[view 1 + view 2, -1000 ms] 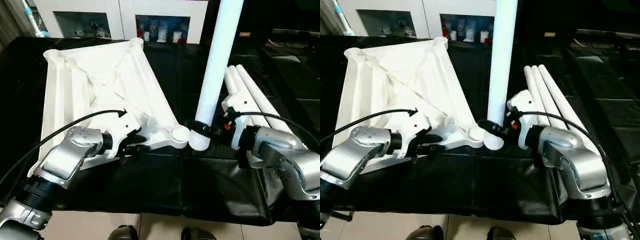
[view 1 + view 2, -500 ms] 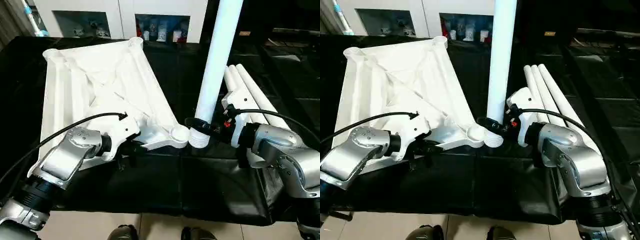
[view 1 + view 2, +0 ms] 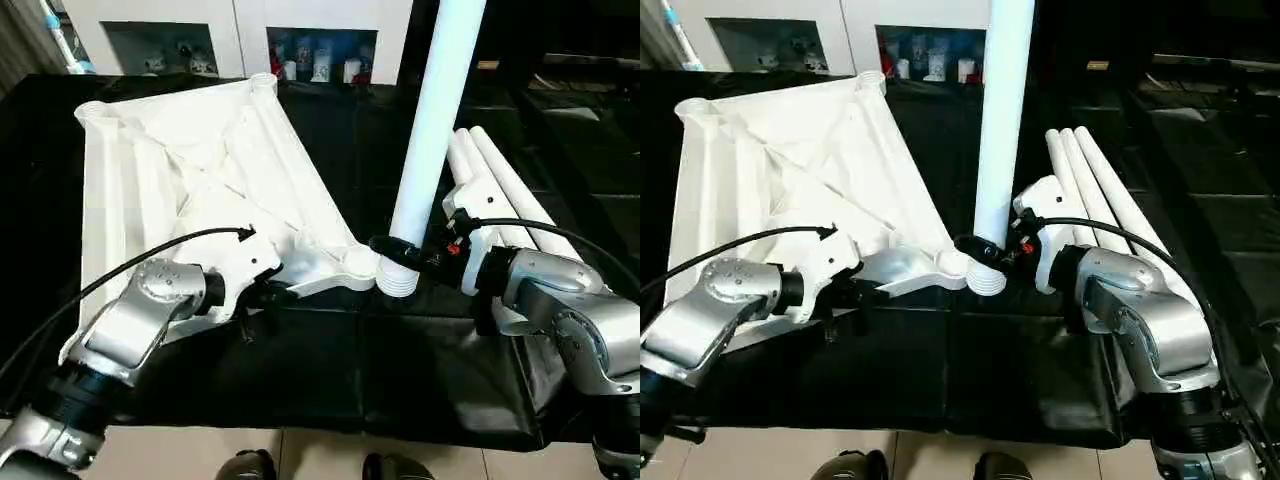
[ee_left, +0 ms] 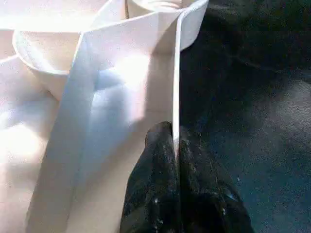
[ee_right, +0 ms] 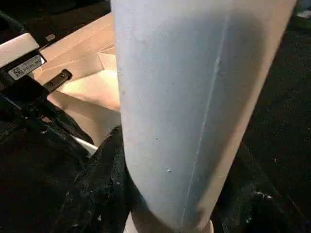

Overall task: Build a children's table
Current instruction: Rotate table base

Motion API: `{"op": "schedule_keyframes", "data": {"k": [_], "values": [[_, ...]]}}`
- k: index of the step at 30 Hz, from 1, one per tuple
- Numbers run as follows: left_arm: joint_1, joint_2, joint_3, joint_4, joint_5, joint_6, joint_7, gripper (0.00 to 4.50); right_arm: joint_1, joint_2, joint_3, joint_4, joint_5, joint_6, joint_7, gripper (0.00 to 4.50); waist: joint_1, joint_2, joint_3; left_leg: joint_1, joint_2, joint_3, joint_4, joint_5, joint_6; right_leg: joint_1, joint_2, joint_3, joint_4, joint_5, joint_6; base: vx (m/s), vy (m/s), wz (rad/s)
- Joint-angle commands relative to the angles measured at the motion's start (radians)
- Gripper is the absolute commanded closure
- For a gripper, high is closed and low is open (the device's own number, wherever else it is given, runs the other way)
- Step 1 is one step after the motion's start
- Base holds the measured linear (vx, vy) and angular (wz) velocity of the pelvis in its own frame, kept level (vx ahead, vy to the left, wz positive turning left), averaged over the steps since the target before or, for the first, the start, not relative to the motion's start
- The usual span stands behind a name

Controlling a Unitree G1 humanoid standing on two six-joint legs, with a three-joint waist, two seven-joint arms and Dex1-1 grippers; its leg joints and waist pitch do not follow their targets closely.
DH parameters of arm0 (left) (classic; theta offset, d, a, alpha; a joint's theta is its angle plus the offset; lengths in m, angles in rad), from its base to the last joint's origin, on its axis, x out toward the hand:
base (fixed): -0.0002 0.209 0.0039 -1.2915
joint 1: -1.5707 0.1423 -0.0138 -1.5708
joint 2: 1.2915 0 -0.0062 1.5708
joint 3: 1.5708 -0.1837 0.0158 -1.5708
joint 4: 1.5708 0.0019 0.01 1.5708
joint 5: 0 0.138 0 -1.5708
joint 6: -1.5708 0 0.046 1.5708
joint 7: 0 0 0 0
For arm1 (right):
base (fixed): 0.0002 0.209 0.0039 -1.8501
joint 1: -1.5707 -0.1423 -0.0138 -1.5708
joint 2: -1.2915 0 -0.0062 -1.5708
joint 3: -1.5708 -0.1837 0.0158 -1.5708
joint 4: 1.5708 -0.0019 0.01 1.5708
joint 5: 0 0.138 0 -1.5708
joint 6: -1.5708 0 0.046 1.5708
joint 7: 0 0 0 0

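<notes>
The white table top [image 3: 200, 170] lies ribbed side up on the black cloth. My left gripper [image 3: 275, 292] is shut on its near rim, and in the left wrist view both fingertips [image 4: 163, 141] pinch that thin wall. The near right corner socket [image 3: 358, 262] sits just beyond it. My right gripper [image 3: 392, 250] is shut on a white leg [image 3: 432, 120] near its lower end. That leg stands almost upright, with its ribbed end [image 3: 398, 283] right beside the socket. The right wrist view has the leg [image 5: 194, 97] close in front and the top's rim behind it.
Three more white legs [image 3: 495, 185] lie side by side on the cloth behind my right forearm. A white glass-door cabinet [image 3: 240, 30] stands at the back. The cloth's front edge [image 3: 330, 425] runs near the floor, where two shoe tips [image 3: 250, 465] show.
My left gripper has closed on the near rim, and the top has turned slightly. The leg's ribbed end now sits closer beside the corner socket.
</notes>
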Motion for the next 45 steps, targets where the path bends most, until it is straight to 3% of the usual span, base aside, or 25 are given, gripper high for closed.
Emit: {"op": "schedule_keyframes", "data": {"k": [1, 2, 6, 13, 14, 15, 20, 24, 30, 35, 45], "values": [[0.034, -0.011, 0.016, -0.006, -0.028, -0.012, 0.021, 4.44, -0.020, 0.005, -0.011, 0.007, 0.012, 0.008, -0.003, 2.65, 0.000, -0.012, -0.062, 0.021, 0.059, -0.018, -0.079, -0.128, 0.064, 0.043, -0.067, 0.047, -0.065, -0.124, -0.268, 0.000, 0.000, 0.00], [0.045, -0.011, 0.012, -0.014, -0.024, -0.010, 0.020, 4.44, -0.026, 0.010, -0.013, 0.015, 0.012, 0.006, -0.007, 2.65, -0.001, -0.017, -0.063, 0.020, 0.058, -0.018, -0.078, -0.118, 0.069, 0.044, -0.066, 0.047, -0.064, -0.118, -0.267, 0.000, 0.000, 0.00], [0.061, -0.010, 0.003, -0.024, -0.016, -0.012, 0.014, 4.44, -0.044, 0.032, -0.017, 0.038, 0.005, -0.005, -0.027, 2.65, -0.002, -0.015, -0.063, 0.020, 0.057, -0.016, -0.076, -0.089, 0.085, 0.044, -0.066, 0.047, -0.061, -0.102, -0.267, 0.000, 0.000, 0.00], [0.072, -0.034, 0.004, -0.035, -0.008, -0.023, 0.023, 4.50, -0.103, 0.101, -0.021, 0.130, 0.013, -0.020, -0.047, 2.66, -0.002, -0.024, -0.070, 0.020, 0.055, -0.009, -0.071, -0.047, 0.110, 0.045, -0.062, 0.050, -0.053, -0.043, -0.275, 0.000, 0.000, 0.00], [0.073, -0.035, 0.003, -0.036, -0.006, -0.024, 0.024, 4.50, -0.106, 0.104, -0.017, 0.137, 0.013, -0.020, -0.044, 2.66, -0.001, -0.021, -0.070, 0.022, 0.056, -0.009, -0.072, -0.043, 0.113, 0.043, -0.062, 0.050, -0.052, -0.041, -0.275, 0.000, 0.000, 0.00], [0.072, -0.037, -0.001, -0.036, -0.001, -0.030, 0.024, 4.50, -0.111, 0.109, -0.007, 0.149, 0.015, -0.017, -0.035, 2.66, 0.000, -0.026, -0.072, 0.022, 0.055, -0.007, -0.070, -0.040, 0.116, 0.045, -0.061, 0.051, -0.051, -0.040, -0.274, 0.000, 0.000, 0.00], [0.063, -0.042, -0.004, -0.028, 0.007, -0.040, 0.024, 4.50, -0.120, 0.119, 0.009, 0.181, 0.009, -0.019, -0.019, 2.66, 0.001, -0.026, -0.072, 0.023, 0.055, -0.004, -0.069, -0.037, 0.120, 0.042, -0.060, 0.053, -0.050, -0.042, -0.269, 0.000, 0.000, 0.00], [0.049, -0.050, -0.003, -0.017, 0.014, -0.055, 0.017, 4.50, -0.150, 0.147, 0.019, 0.258, -0.025, -0.065, -0.026, 2.66, 0.002, -0.025, -0.071, 0.025, 0.055, -0.003, -0.070, -0.061, 0.105, 0.039, -0.062, 0.056, -0.055, -0.088, -0.265, 0.000, 0.000, 0.00], [0.039, -0.055, 0.003, -0.005, 0.017, -0.066, 0.016, 4.50, -0.170, 0.160, 0.025, 0.312, -0.040, -0.090, -0.022, 2.66, 0.004, -0.029, -0.071, 0.024, 0.053, 0.000, -0.067, -0.029, 0.123, 0.040, -0.058, 0.056, -0.048, -0.027, -0.271, 0.000, 0.000, 0.00], [0.038, -0.057, 0.008, 0.002, 0.023, -0.072, 0.011, 4.50, -0.170, 0.158, 0.038, 0.338, -0.060, -0.114, -0.013, 2.66, 0.003, -0.030, -0.067, 0.024, 0.054, -0.001, -0.070, -0.063, 0.112, 0.037, -0.059, 0.056, -0.054, -0.092, -0.260, 0.000, 0.000, 0.00], [0.026, -0.055, 0.013, 0.017, 0.027, -0.082, -0.001, 4.50, -0.162, 0.181, 0.007, 0.427, -0.050, -0.144, -0.004, 2.66, 0.003, -0.027, -0.064, 0.026, 0.054, -0.002, -0.073, -0.091, 0.102, 0.035, -0.059, 0.058, -0.060, -0.124, -0.259, 0.000, 0.000, 0.00]]}}
